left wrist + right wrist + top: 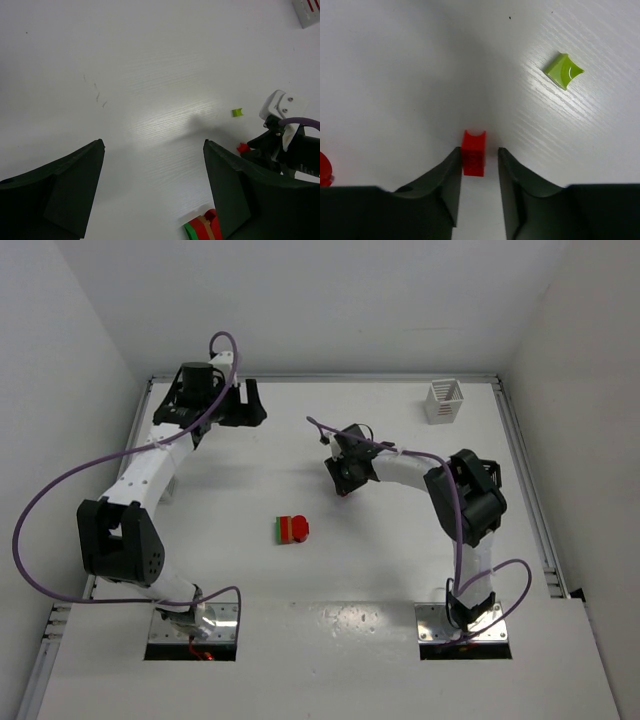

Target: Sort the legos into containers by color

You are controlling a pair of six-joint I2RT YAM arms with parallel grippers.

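You see one white table (380, 570) carrying one white slatted basket (443, 402) at its far right corner, one red-and-green brick stack (292, 529) near the centre, and two loose pieces. From above, the stack's long axis runs left to right, green end left. The left gripper (154, 145) hangs wide open and empty. The right gripper (479, 150), jaws narrowed but not clamped, flanks the small red brick (473, 156) lying lengthwise between them, notched end pointing away. The curved yellow-green piece (563, 70) lies near it, apart.
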